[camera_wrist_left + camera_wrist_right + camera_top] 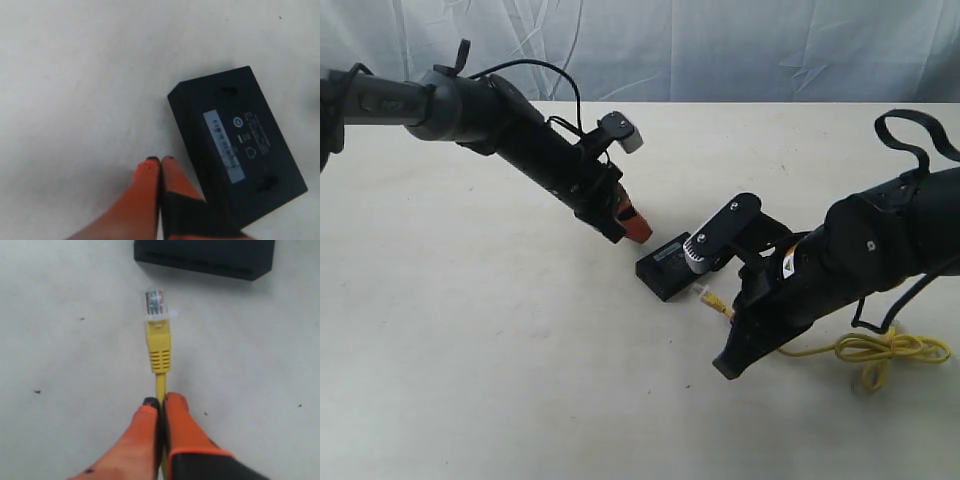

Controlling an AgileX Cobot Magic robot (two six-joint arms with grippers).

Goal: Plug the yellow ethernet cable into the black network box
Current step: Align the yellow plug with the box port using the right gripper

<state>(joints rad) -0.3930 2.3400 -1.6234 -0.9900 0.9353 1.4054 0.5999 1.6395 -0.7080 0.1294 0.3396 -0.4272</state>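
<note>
White tabletop (470,380) bears the black network box (665,268); beside it the left gripper (160,160) sits closed, empty; the right gripper (161,401) pinches the yellow ethernet cable (158,347), plug nearby.

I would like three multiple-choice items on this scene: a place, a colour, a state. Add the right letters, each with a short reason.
1. In the exterior view, where does the bundled loop of the yellow ethernet cable lie? A. upper left B. lower right C. top centre
2. The fingers of the right tool are: A. orange B. blue C. green
3. Relative to the black network box, the plug is: A. inside it B. on top of it C. held short of it
B: the loop rests at lower right. A: both fingers show orange. C: bare table shows between them.
</note>
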